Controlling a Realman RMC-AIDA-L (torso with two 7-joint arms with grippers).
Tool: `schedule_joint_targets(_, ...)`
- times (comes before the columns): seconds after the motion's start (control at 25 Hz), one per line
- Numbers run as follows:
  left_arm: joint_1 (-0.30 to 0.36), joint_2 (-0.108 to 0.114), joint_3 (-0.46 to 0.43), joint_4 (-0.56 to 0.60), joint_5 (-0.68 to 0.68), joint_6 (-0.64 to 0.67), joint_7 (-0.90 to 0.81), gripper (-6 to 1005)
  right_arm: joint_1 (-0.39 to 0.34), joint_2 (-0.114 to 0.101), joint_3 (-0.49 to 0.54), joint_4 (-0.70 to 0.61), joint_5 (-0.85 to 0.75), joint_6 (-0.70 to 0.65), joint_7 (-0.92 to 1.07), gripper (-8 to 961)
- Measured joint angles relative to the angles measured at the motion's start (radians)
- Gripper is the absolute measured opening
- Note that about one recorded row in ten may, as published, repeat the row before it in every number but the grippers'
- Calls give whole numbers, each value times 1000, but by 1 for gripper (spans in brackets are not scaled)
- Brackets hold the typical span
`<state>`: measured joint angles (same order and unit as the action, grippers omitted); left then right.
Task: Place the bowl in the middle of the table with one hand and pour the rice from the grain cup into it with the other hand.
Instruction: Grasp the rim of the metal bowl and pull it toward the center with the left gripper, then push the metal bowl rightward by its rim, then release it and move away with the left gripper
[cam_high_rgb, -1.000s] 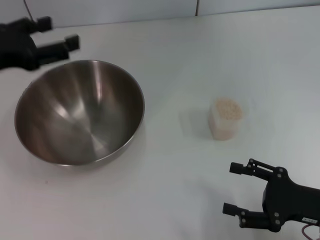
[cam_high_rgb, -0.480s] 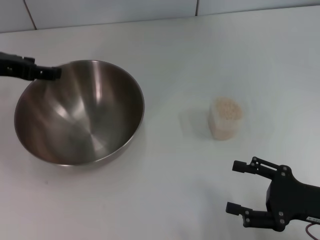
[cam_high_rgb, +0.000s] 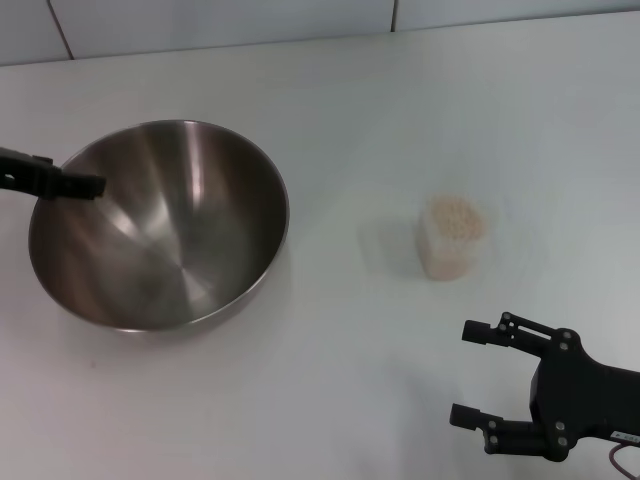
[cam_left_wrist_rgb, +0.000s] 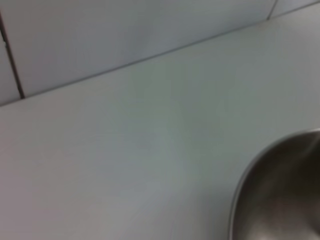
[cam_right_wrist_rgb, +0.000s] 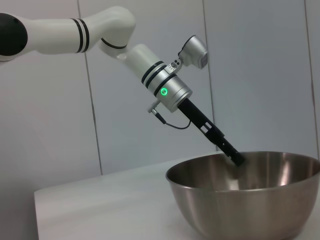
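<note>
The bowl (cam_high_rgb: 160, 225) sat on the white table (cam_high_rgb: 330, 100) at the left of the head view, upright and empty, with its shiny inside showing. The left gripper (cam_high_rgb: 62, 185) reached in from the left edge of the frame, its black tip over the bowl's left rim; in the right wrist view it (cam_right_wrist_rgb: 235, 156) dipped just inside the bowl (cam_right_wrist_rgb: 247, 197), and I could not tell how its jaws stood. The cup (cam_high_rgb: 452, 237), full of rice (cam_high_rgb: 455, 218), stood right of centre, well apart from the bowl. The right gripper (cam_high_rgb: 478, 372) hovered at the lower right, below the cup, its jaws spread wide and holding nothing.
</note>
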<state>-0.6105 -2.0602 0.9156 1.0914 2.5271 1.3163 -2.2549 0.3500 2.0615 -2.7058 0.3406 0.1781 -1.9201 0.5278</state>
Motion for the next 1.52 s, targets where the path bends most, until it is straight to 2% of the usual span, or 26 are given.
schedule_joint_targets(0.2, 2, -1, -1, -4, 2, 25, -3, 812, 1, 0, -2, 0, 0, 1, 0, 839)
schedule_joint_targets(0.8, -30, 6, 3, -32, 19, 46, 0, 442, 3, 0, -2, 0, -3, 6, 0, 839)
schedule_joint_targets(0.84, -39, 11, 3, -45, 19, 47, 3, 419, 3, 0, -2, 0, -4, 6, 0, 839)
schedule_joint_targets(1.0, -65, 23, -2, -80, 19, 56, 5, 204, 3, 0, -2, 0, -6, 7, 0, 839)
schedule_joint_targets(1.16, -79, 29, -2, -98, 17, 62, 5, 75, 3, 0, -2, 0, -8, 8, 0, 839)
schedule_joint_targets(1.2, -92, 36, -7, -117, 11, 65, 5, 43, 3, 0, -2, 0, -8, 8, 0, 839)
schedule_joint_targets(1.32, -116, 45, -24, -145, 9, 69, 9, 42, 3, 0, -2, 0, -8, 9, 0, 838)
schedule_joint_targets(1.52, -150, 46, -32, -157, -7, 77, 19, 42, 2, 0, -2, 0, -8, 9, 0, 838)
